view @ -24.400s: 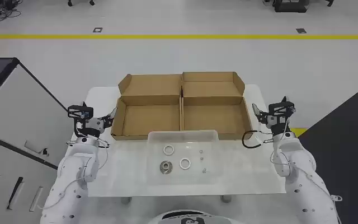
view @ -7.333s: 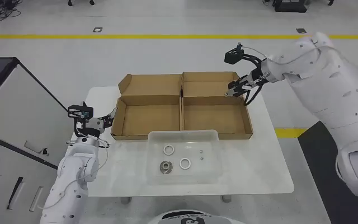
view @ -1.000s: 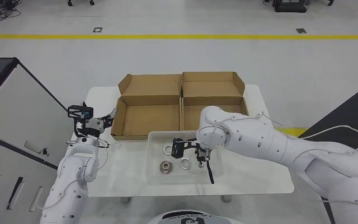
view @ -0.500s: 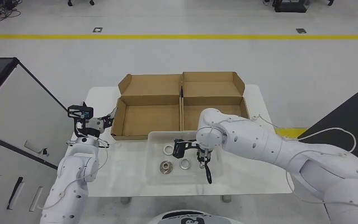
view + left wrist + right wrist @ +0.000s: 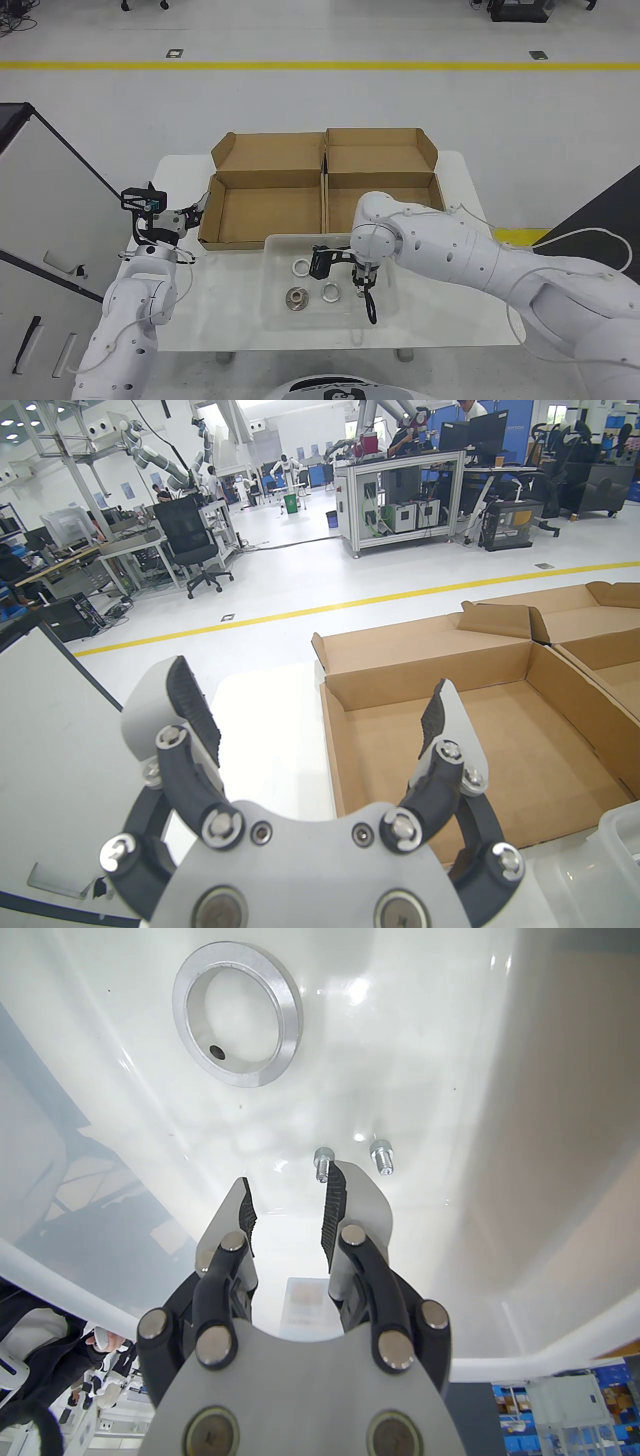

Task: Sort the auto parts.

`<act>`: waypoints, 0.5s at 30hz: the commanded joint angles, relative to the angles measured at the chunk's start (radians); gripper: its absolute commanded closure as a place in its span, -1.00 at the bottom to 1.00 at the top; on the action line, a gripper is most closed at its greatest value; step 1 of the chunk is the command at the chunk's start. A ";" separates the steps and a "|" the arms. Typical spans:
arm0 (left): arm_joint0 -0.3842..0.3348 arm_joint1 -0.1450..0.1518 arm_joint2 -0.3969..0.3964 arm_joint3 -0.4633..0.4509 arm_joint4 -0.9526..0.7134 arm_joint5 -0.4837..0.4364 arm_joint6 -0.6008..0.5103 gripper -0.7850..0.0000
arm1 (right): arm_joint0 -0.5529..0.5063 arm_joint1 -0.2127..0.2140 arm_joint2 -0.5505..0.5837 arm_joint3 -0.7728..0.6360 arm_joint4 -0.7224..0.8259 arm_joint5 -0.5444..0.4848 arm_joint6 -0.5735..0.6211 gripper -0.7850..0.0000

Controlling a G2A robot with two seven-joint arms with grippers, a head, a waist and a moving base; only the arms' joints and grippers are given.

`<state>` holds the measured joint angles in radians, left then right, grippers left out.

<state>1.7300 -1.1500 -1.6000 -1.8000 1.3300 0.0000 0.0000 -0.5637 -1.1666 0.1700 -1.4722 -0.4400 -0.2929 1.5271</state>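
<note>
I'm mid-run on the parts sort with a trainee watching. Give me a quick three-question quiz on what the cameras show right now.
1. How many bolts lie in the clear tray just ahead of the right gripper in its wrist view? A) one B) two C) four
2. True or false: the left cardboard box already holds a part.
3. Fill in: the left gripper sits beside the left cardboard box with its jaws ____.
Key: 1 B; 2 false; 3 open.
</note>
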 commanded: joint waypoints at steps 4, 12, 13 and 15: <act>0.000 0.000 0.000 0.000 0.000 0.000 0.000 -1.00 | 0.000 -0.007 0.000 0.013 -0.007 0.000 0.000 0.16; 0.000 0.000 0.000 0.000 0.000 0.000 0.000 -1.00 | -0.004 -0.016 0.001 0.028 -0.018 0.003 0.003 0.21; 0.000 0.000 0.000 0.000 0.000 0.000 0.000 -1.00 | -0.005 -0.017 0.001 0.031 -0.019 0.004 0.004 0.22; 0.000 0.000 0.000 0.000 0.000 0.000 0.000 -1.00 | -0.008 -0.019 0.002 0.035 -0.021 0.003 0.003 0.22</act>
<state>1.7300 -1.1500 -1.6000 -1.8000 1.3300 0.0000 0.0000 -0.5704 -1.1852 0.1718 -1.4392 -0.4607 -0.2894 1.5306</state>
